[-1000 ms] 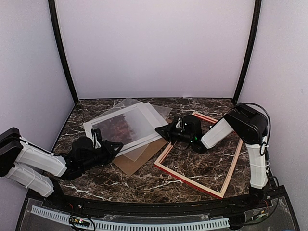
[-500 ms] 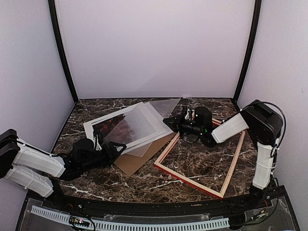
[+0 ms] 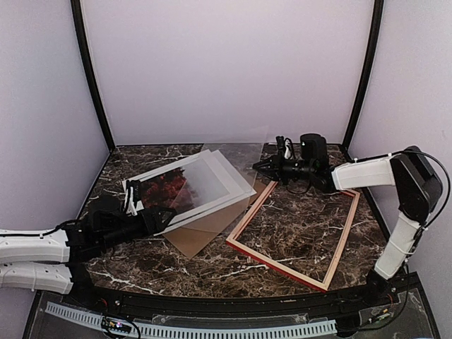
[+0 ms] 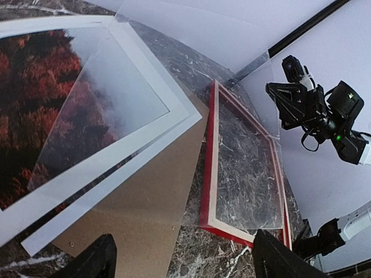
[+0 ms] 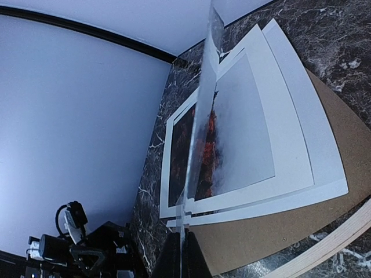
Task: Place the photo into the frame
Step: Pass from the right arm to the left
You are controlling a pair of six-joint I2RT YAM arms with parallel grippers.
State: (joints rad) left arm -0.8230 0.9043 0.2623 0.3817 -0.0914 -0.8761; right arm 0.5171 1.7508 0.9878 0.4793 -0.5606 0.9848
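Holding a clear sheet (image 5: 200,127) by its right edge, my right gripper (image 5: 181,248) has both fingers pressed together on it. In my right wrist view the sheet stands edge-on, rising straight from between the fingers. From the top view, this gripper (image 3: 258,164) is at the far side of the table (image 3: 212,261), just over the frame's far left corner. The sheet (image 3: 233,159) slopes from there down toward the photo, with its far end raised.

My left gripper (image 3: 166,216) is low at the near left, and its fingers stand wide apart with nothing between them (image 4: 182,263). It points at the near corner of the pile.

The photo (image 3: 166,189) lies face up on the left middle of the table, with the red trees toward my left arm and the grey sky toward the frame. It rests on a white sheet (image 4: 116,186), and that one rests on a brown board (image 4: 133,214). The photo is not inside the frame.

The frame (image 3: 293,272) lies flat on the right half of the table and marble shows through its opening. Its left side (image 4: 207,174) is just beside the board's edge.
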